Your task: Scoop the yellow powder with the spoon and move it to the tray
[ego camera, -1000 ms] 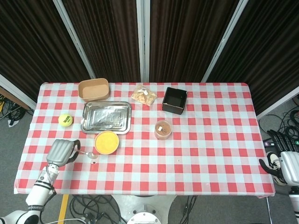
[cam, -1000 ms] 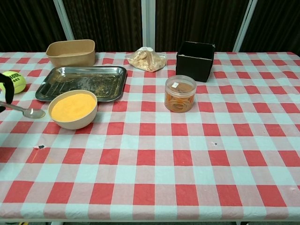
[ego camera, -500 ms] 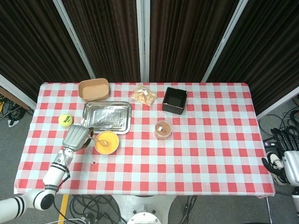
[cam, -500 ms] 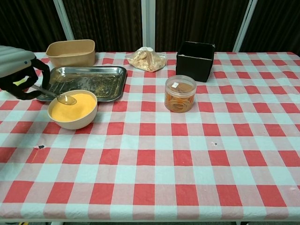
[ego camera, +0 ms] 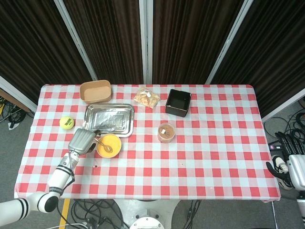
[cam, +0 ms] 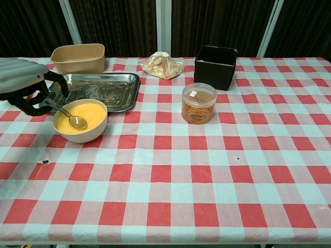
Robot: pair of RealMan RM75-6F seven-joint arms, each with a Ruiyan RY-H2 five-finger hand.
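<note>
A cream bowl (cam: 80, 131) full of yellow powder (ego camera: 108, 143) stands just in front of the steel tray (cam: 93, 91). My left hand (cam: 26, 91) hovers at the bowl's left side and grips the handle of a metal spoon (cam: 69, 115). The spoon slants down to the right, its bowl resting on the powder surface (cam: 83, 118). In the head view the same left hand (ego camera: 82, 141) sits left of the bowl, with the spoon (ego camera: 105, 145) reaching over the powder. My right hand (ego camera: 291, 166) hangs off the table's right edge, fingers apart, holding nothing.
A tennis ball (ego camera: 66, 122) lies left of the tray. Behind the tray stands a brown paper bowl (cam: 78, 58). A snack bag (cam: 161, 65), a black box (cam: 215, 66) and a clear jar (cam: 198, 103) stand further right. A small dark speck (cam: 43, 162) lies in front of the bowl.
My left hand has carried the spoon from the bowl's left over its rim and lowered it; the spoon's bowl now touches the powder further toward the front.
</note>
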